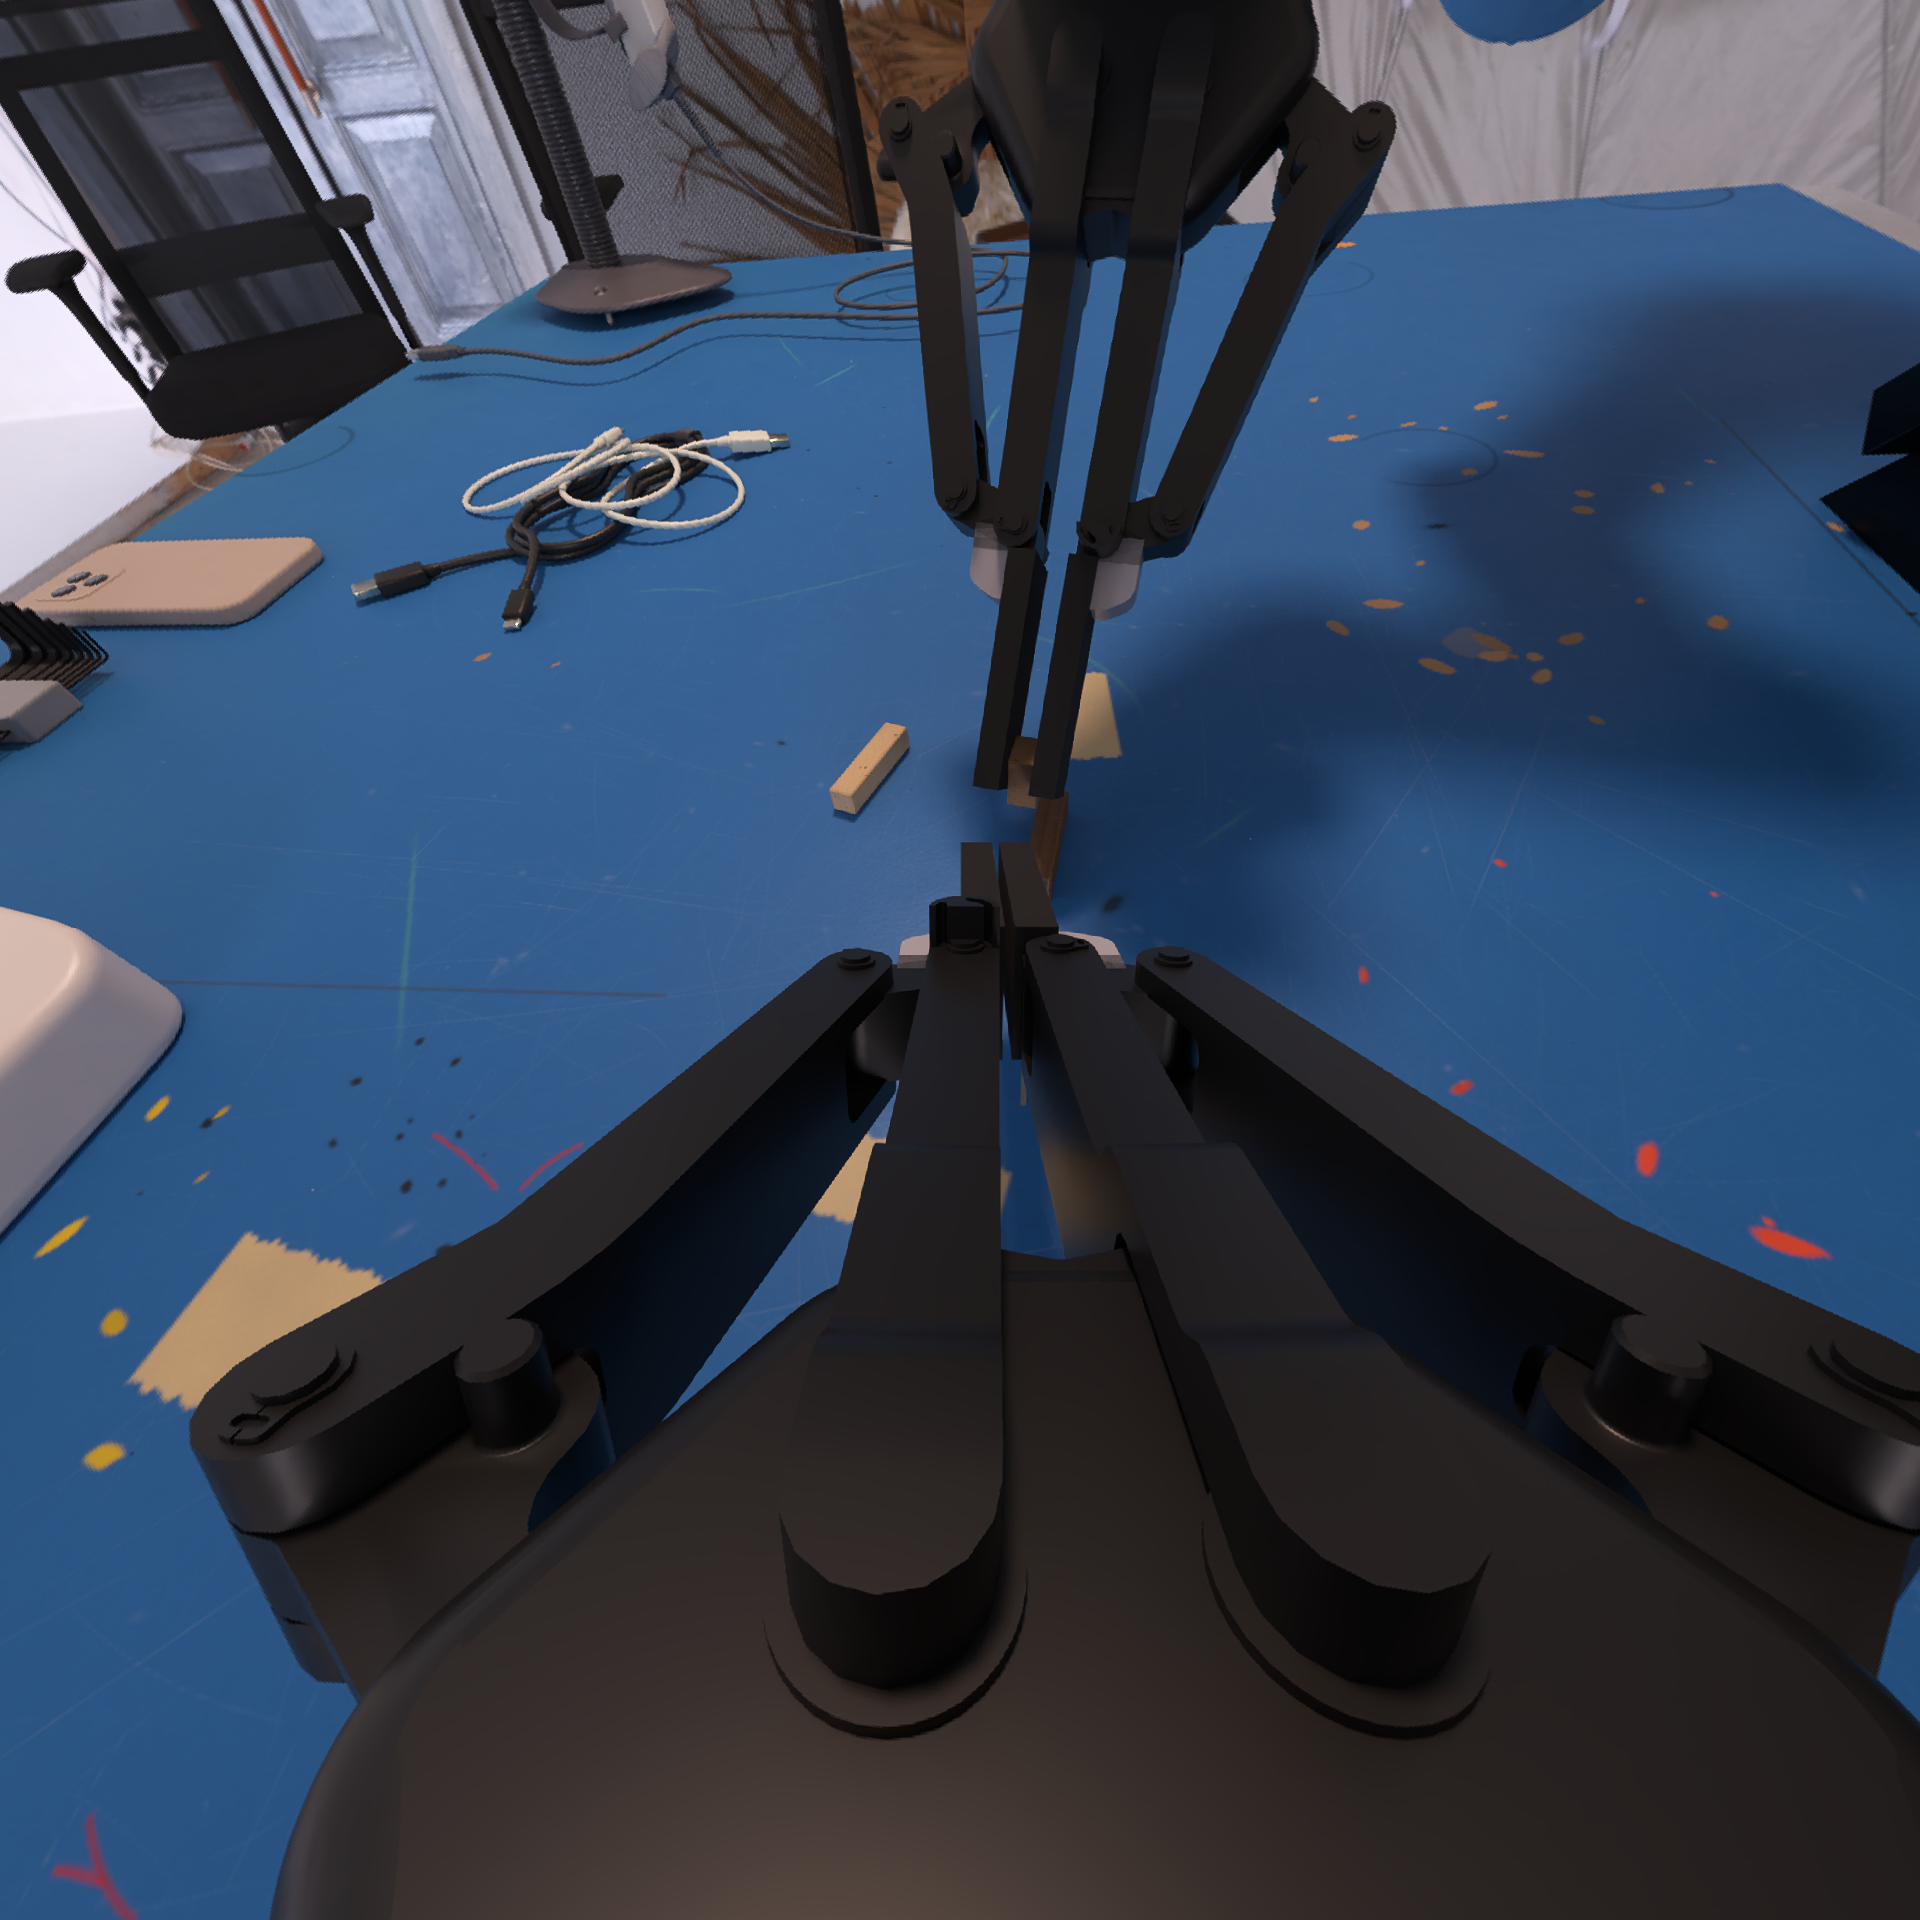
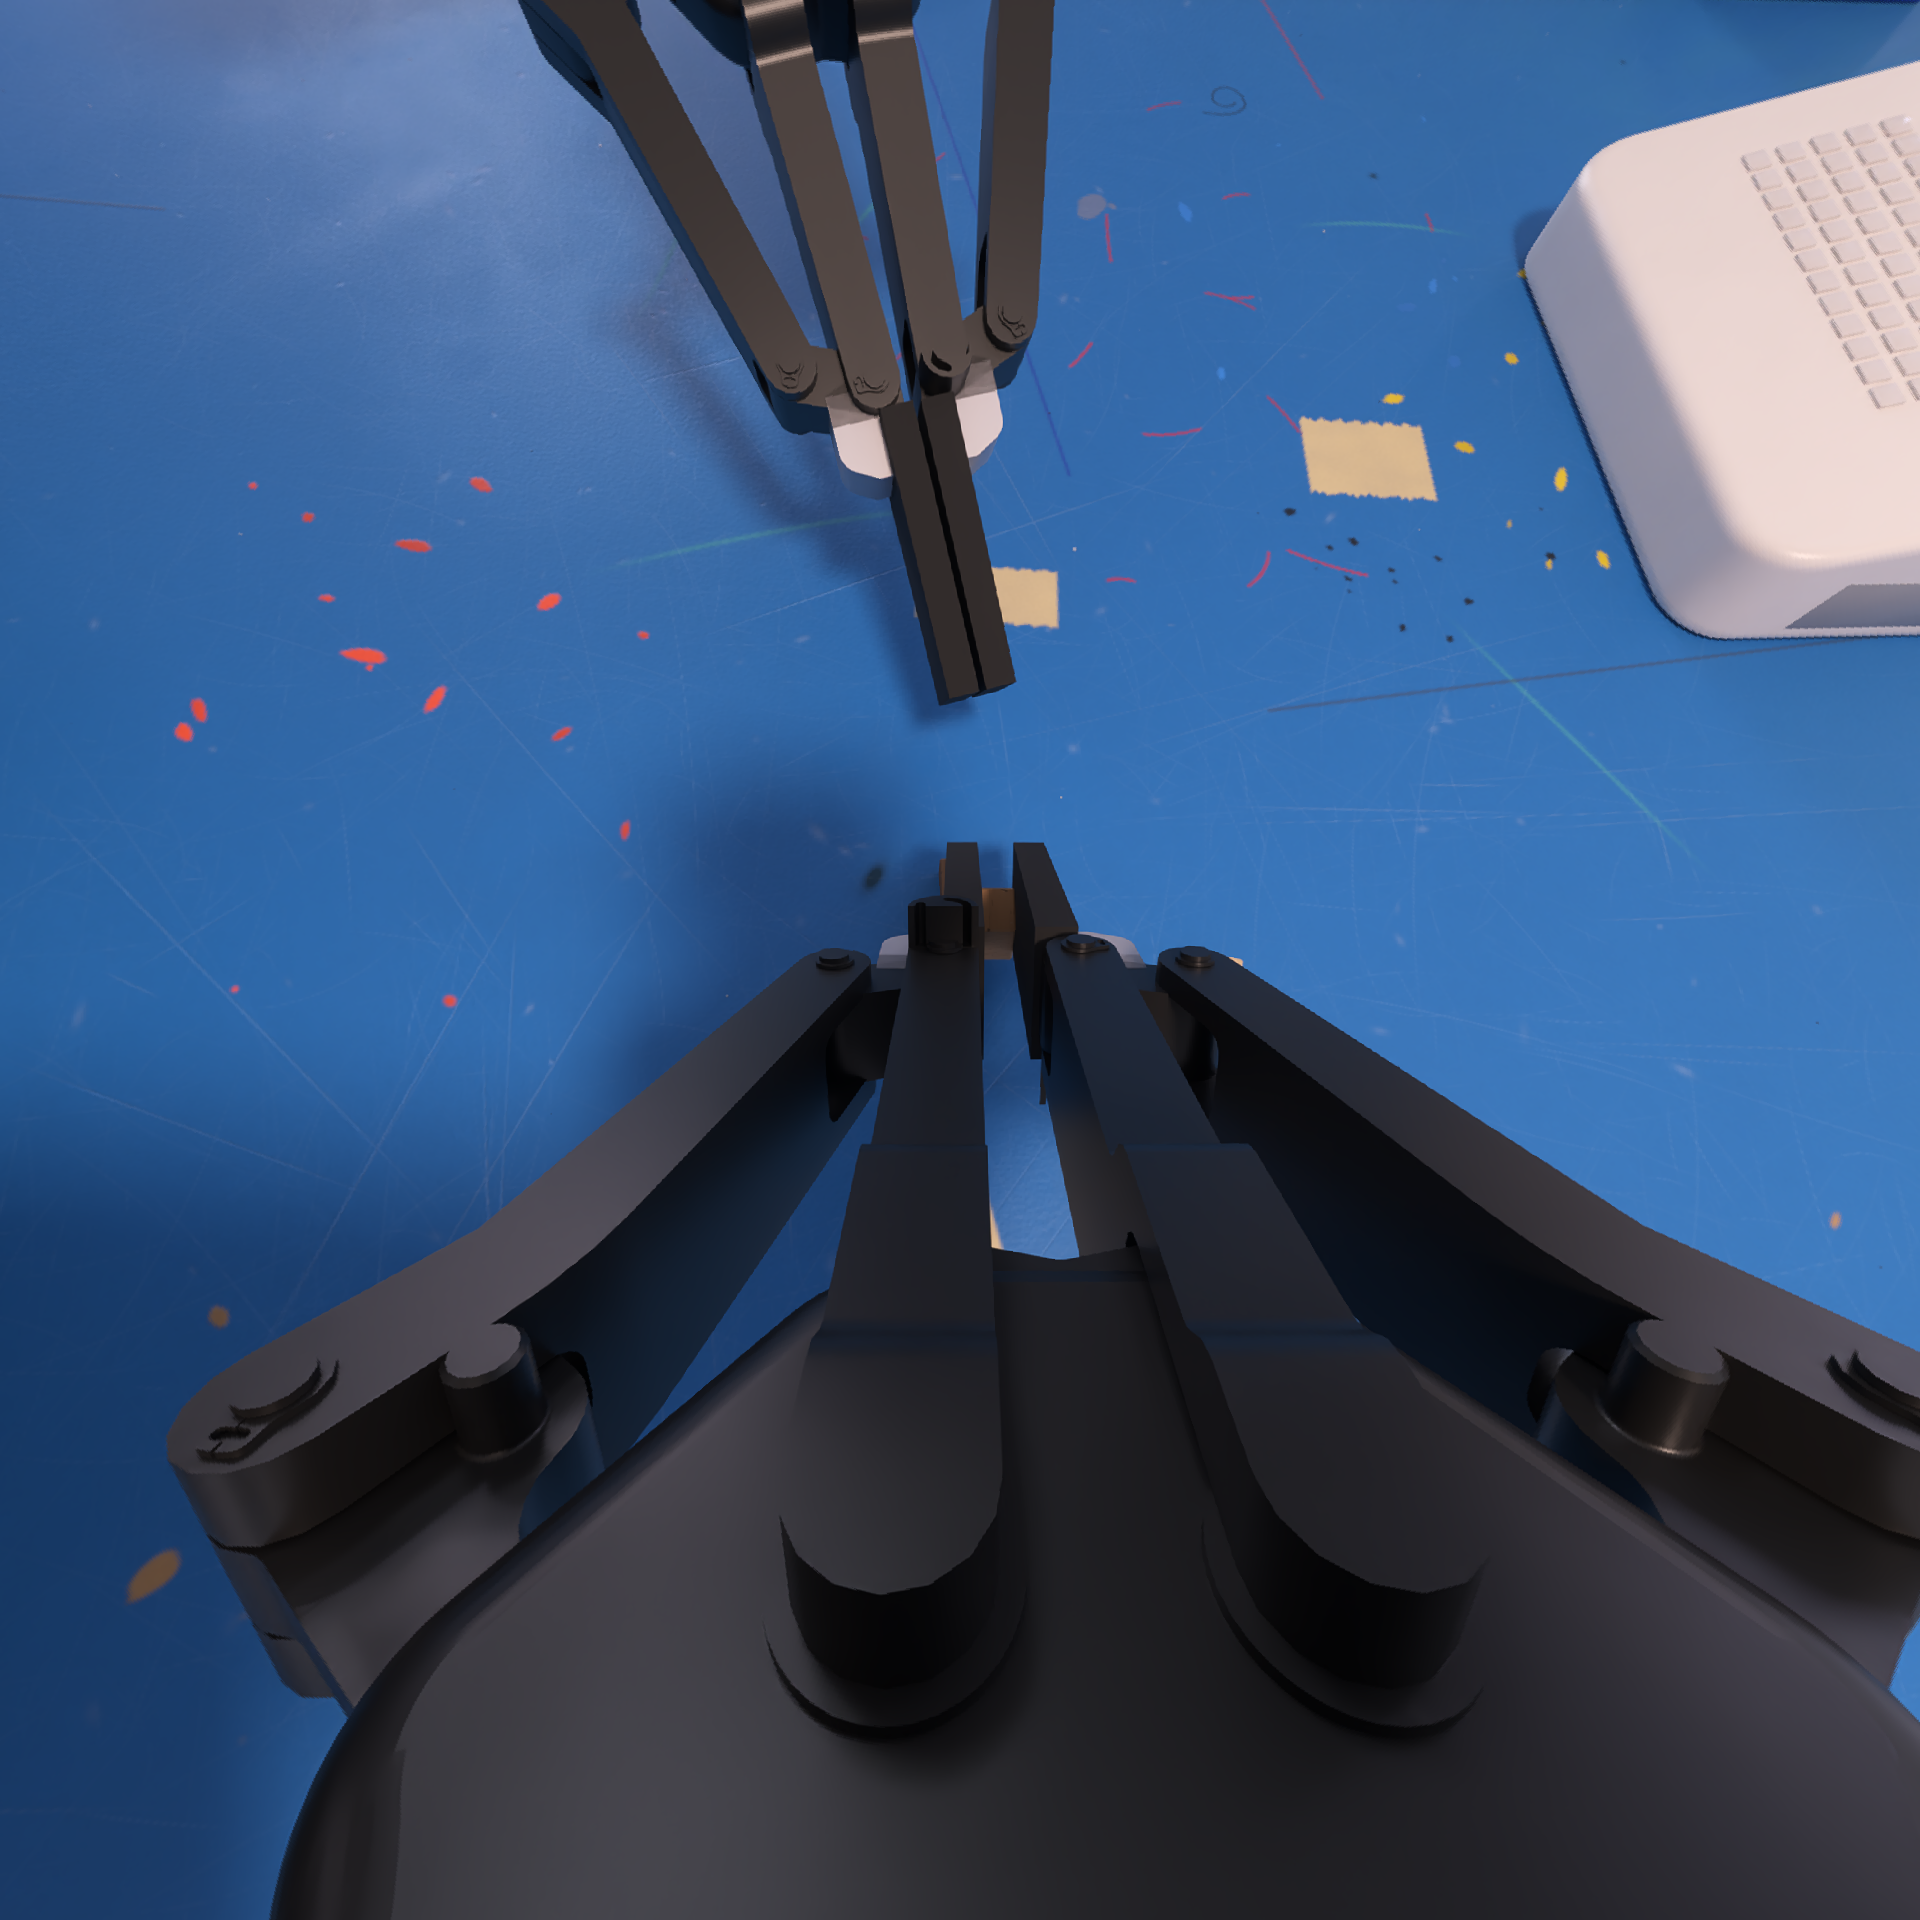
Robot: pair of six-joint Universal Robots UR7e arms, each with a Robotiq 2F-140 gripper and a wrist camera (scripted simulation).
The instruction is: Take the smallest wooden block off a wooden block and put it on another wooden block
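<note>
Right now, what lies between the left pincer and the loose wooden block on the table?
Nothing: the left wrist view shows only bare blue table between the left pincer and the loose wooden block.

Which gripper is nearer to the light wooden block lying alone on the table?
Right, though only slightly. The right gripper stands just beside the light wooden block, shut on a small block. The left gripper sits a little farther away, closed and empty.
</note>
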